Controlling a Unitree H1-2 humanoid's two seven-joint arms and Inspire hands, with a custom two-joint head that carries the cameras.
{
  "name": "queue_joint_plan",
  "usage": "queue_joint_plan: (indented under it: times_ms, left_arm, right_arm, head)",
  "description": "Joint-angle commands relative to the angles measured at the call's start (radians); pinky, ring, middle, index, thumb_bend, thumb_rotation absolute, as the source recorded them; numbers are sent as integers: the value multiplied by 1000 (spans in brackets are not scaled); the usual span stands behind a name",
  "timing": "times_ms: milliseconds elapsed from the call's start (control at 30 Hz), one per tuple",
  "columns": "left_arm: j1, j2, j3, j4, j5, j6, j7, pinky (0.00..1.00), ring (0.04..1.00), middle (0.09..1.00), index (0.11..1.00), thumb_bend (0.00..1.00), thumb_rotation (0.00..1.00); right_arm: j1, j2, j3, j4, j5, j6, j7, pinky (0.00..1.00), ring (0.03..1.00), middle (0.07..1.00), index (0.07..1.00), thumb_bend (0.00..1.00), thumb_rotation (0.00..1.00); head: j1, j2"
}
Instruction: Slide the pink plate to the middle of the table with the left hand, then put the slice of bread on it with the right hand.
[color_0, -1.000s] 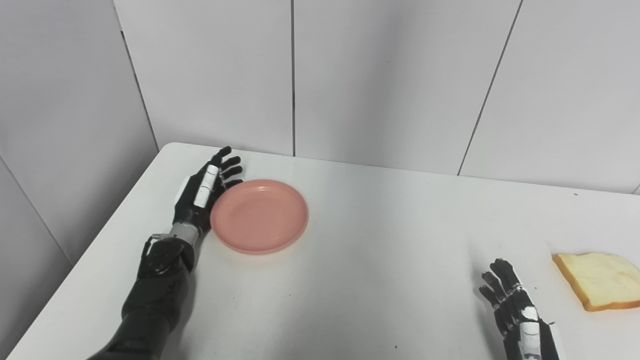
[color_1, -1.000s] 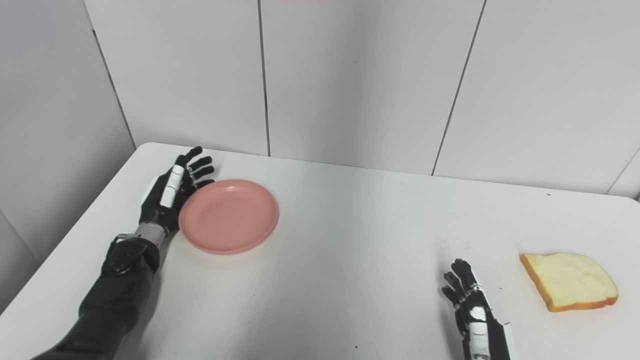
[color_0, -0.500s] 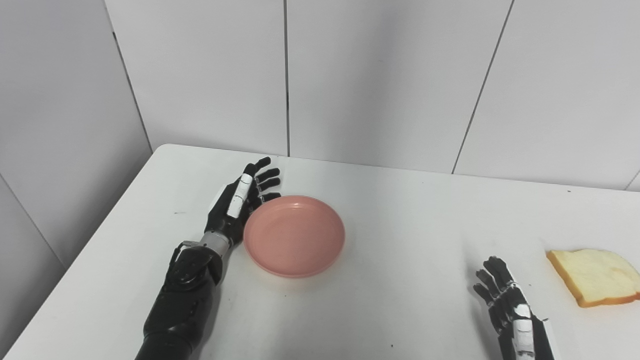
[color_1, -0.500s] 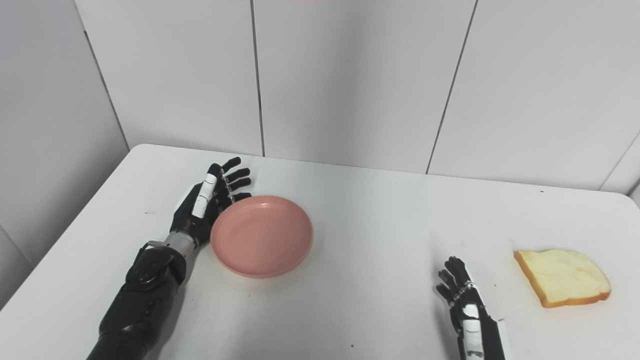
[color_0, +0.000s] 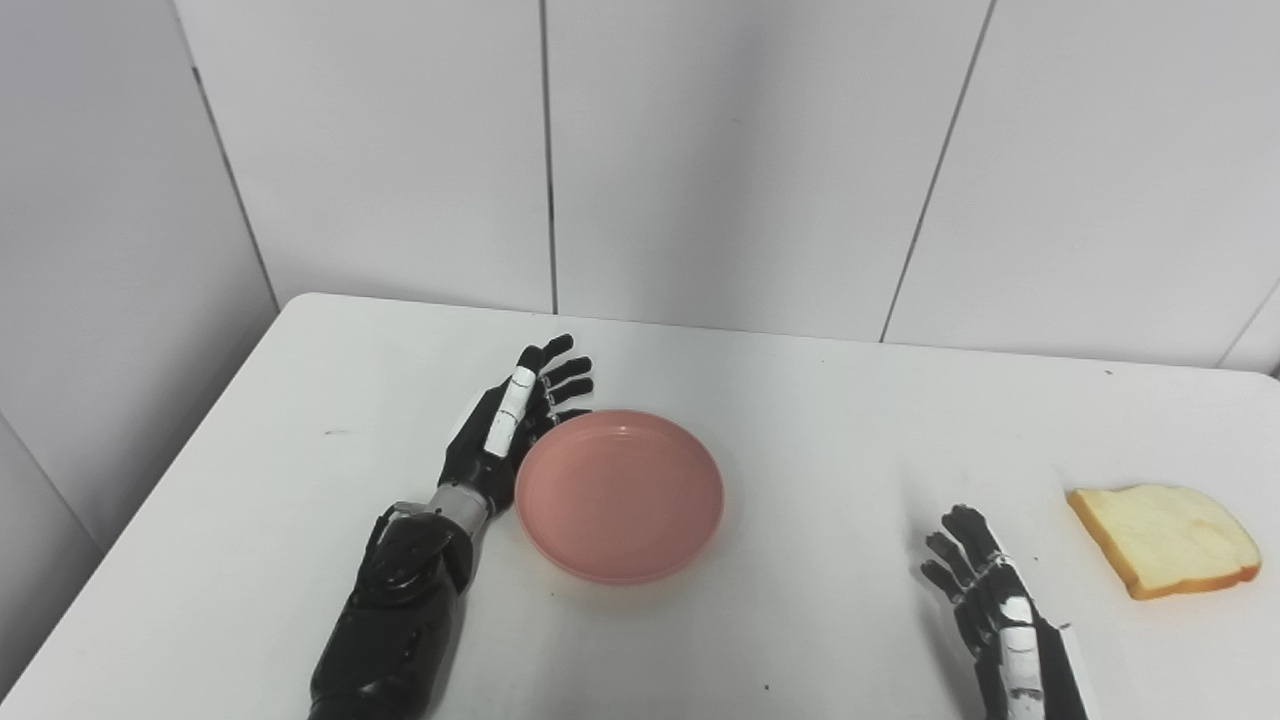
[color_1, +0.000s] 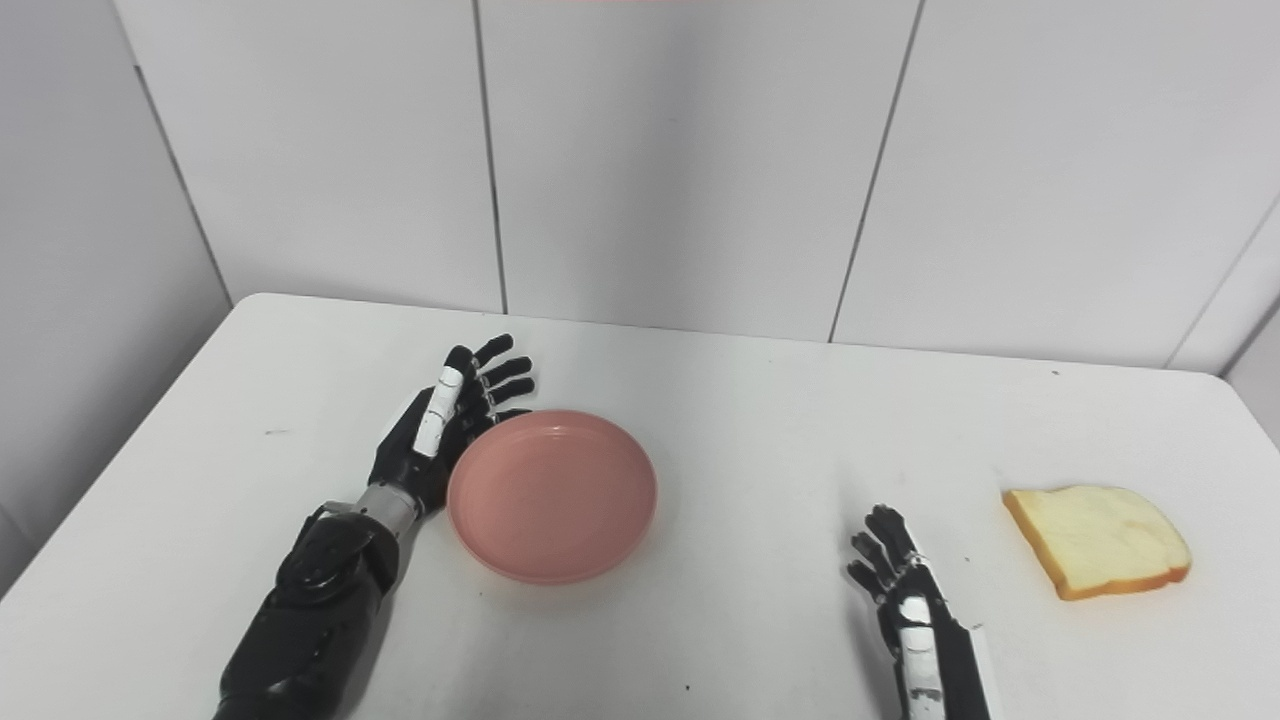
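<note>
While the first step of the task, the sliding of the pink plate, is judged to be in hand, the left hand is seen on edge on the white table, its fingers spread and straight, nothing grasped. The pink plate is found directly to the right of that hand, its left rim touching the palm side, so that a push and not a grip is being applied. The plate is empty and lies flat. It is judged to sit a little left of the table's middle, so a further short push to the right is called for, with the hand kept low against the rim so that the plate is not ridden over or tipped.

Farther right, well apart from the plate, the right hand is held near the front edge of the table, fingers apart and slightly curled, with nothing held. The slice of bread lies flat on the table just beyond and to the right of that hand, not touched by it. For the second step a reach to the right and a grasp at the crust would be required.

No brand, label or readable writing is to be found on the plate, the bread, the hands or the wall panels.
</note>
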Motion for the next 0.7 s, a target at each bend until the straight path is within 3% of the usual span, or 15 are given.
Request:
queue_joint_plan:
  times_ms: [0,233,467,667]
  left_arm:
    - [-6,-19,-5,-19,-14,11,-5,718,848,863,887,860,884]
    - [32,-66,-4,-48,-12,24,7,723,856,863,885,866,870]
    - [84,-127,0,-113,-1,22,62,742,860,855,883,877,858]
    - [133,-190,21,-209,-26,96,131,769,859,859,870,871,858]
  right_arm:
    - [78,40,33,35,4,23,-5,875,887,914,884,836,966]
    - [88,65,66,16,-32,28,-32,865,890,916,882,847,949]
    - [88,96,113,2,-70,45,-79,883,905,926,888,867,943]
    - [85,114,151,0,-104,51,-116,881,897,927,893,862,963]
  head:
    - [-13,4]
    - [-101,23]
    - [-184,34]
    - [-243,40]
